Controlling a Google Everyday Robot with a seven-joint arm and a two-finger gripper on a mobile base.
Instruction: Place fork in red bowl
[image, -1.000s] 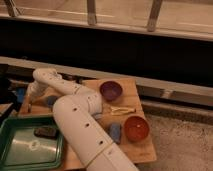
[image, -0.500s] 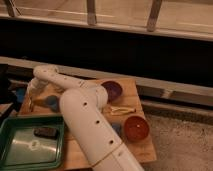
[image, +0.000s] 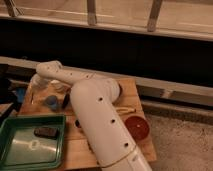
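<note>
Claw (image: 36, 85) is moving, raised, at the bench (image: 75, 150) back-left corner; can't tell its finger state. Green tray (image: 10, 150) front-left. Arm (image: 100, 120) blocks mid-bench, fork not visible. Red bowl (image: 137, 127) near right edge, open room around it.

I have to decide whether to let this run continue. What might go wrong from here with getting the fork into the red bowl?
1. The gripper is at the table's far left, while the red bowl sits near the right edge, so the carry is long.
2. The big white arm hides much of the wooden table; I cannot see the fork, so a wrong utensil may be picked.
</note>
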